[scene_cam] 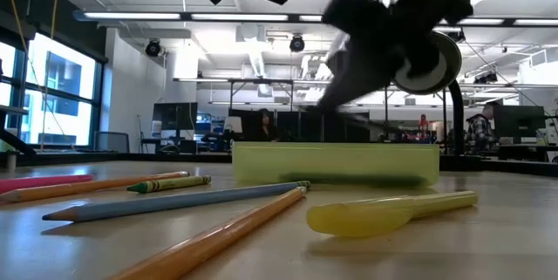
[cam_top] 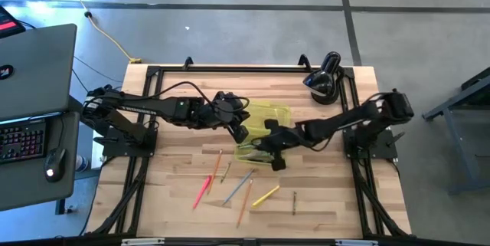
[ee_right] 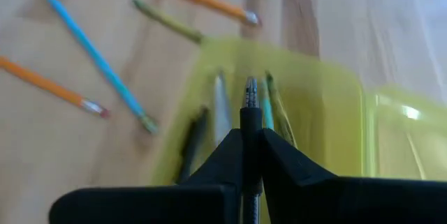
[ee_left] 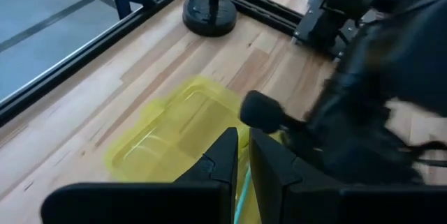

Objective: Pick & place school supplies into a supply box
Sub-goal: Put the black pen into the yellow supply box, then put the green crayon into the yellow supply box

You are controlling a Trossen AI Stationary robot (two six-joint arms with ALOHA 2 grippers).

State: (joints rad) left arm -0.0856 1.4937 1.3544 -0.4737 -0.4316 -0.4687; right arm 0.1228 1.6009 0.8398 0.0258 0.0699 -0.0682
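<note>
The supply box (cam_top: 264, 132) is a translucent yellow-green case lying open at the table's middle, with several pens inside (ee_right: 220, 109). My right gripper (ee_right: 250, 132) reaches in from the right and hangs over the box (ee_right: 314, 112), shut on a thin dark pen (ee_right: 250, 102). My left gripper (ee_left: 242, 144) hovers high over the box's left part (cam_top: 242, 131); only a narrow slit shows between its fingers, with nothing in it. More school supplies lie loose on the table nearer the front: a pink-red pen (cam_top: 203, 192), a grey-blue pencil (cam_top: 237, 187), orange pencils (cam_top: 245, 204) and a yellow pen (cam_top: 266, 195). My right gripper pinches the dark pen's shaft (ee_right: 250, 116) between its two fingers. The pen lies along the fingers and its tip (ee_right: 250, 86) sticks out ahead of them. The fingers come from the table's right side, slanting down over the box's inside. I cannot tell whether the tip touches anything.
A black rounded device (cam_top: 323, 77) stands at the far right corner. A green crayon (scene_cam: 170, 184), a blue pencil (scene_cam: 174, 203) and the yellow pen (scene_cam: 392, 210) lie in front of the box (scene_cam: 336, 162). A laptop (cam_top: 34, 70) sits left of the table.
</note>
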